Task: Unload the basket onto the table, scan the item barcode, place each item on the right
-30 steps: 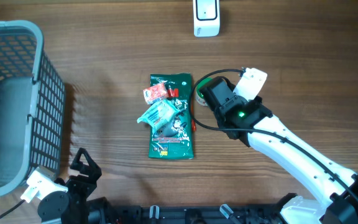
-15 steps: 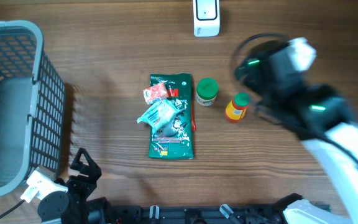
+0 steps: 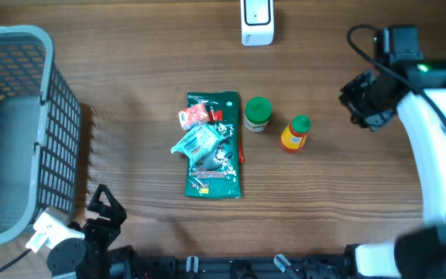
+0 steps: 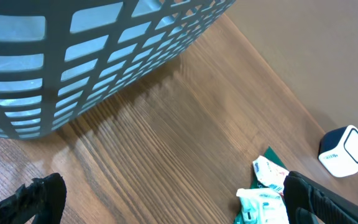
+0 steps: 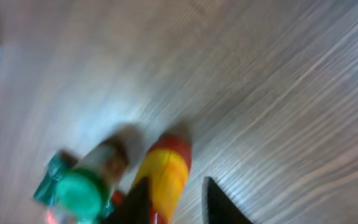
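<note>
A yellow-and-red bottle (image 3: 294, 133) with a green cap stands on the table beside a green-lidded jar (image 3: 258, 113). Left of them, small packets (image 3: 196, 128) rest on a green pouch (image 3: 215, 151). The white scanner (image 3: 256, 23) stands at the far edge. My right gripper (image 3: 358, 105) hovers to the right of the bottle, apart from it. In the blurred right wrist view the bottle (image 5: 166, 171) and jar (image 5: 79, 186) show beyond my right gripper (image 5: 179, 202), whose jaws stand narrowly open and hold nothing. My left gripper (image 4: 179, 211) is wide open and empty near the front edge.
A grey mesh basket (image 3: 53, 93) fills the left side and looms close in the left wrist view (image 4: 104, 62). The scanner (image 4: 344, 149) and the packets (image 4: 263, 193) show at the right of that view.
My right arm has swung from over the jar and bottle to the far right, uncovering both. Its jaws opened wide, then narrowed. The left arm has not moved.
</note>
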Tool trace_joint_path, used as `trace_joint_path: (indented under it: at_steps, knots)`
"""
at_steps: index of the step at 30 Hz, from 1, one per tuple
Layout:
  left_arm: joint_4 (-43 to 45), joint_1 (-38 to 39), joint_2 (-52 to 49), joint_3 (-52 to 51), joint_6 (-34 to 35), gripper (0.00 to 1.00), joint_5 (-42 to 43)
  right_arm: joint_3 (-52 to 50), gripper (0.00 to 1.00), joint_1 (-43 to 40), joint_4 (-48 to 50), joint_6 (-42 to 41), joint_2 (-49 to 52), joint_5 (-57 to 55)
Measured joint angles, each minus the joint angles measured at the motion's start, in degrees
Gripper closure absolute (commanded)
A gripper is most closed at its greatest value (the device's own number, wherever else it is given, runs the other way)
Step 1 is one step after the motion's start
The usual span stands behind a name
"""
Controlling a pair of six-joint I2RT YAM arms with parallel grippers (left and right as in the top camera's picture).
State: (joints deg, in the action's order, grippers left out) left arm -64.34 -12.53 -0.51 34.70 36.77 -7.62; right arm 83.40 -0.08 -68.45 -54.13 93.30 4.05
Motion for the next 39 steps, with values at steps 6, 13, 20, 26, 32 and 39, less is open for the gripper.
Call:
trace_joint_path:
  at_steps: [6, 13, 20, 26, 32, 39]
  knots:
    - [0.0, 0.0, 0.0, 0.0, 0.0, 0.0, 0.0, -2.6, 0.0, -1.4, 7.7, 10.9, 11.0, 13.5]
    - [0.0, 0.0, 0.0, 0.0, 0.0, 0.0, 0.0, -2.6, 0.0, -4.9, 2.4, 20.5, 11.8, 22.4]
    - [0.0, 0.0, 0.0, 0.0, 0.0, 0.0, 0.0, -2.6, 0.0, -8.3, -1.2, 23.6, 11.8, 28.2]
    - [0.0, 0.0, 0.0, 0.0, 0.0, 0.0, 0.0, -2.6, 0.0, -5.2, -2.2, 18.3, 11.8, 32.1]
    - [0.0, 0.0, 0.0, 0.0, 0.0, 0.0, 0.0, -2.6, 0.0, -0.9, -0.8, 14.9, 12.0, 33.8]
    - [0.0, 0.0, 0.0, 0.0, 0.0, 0.0, 0.0, -2.6, 0.16, 6.0, -3.5, 14.7, 15.4, 34.5]
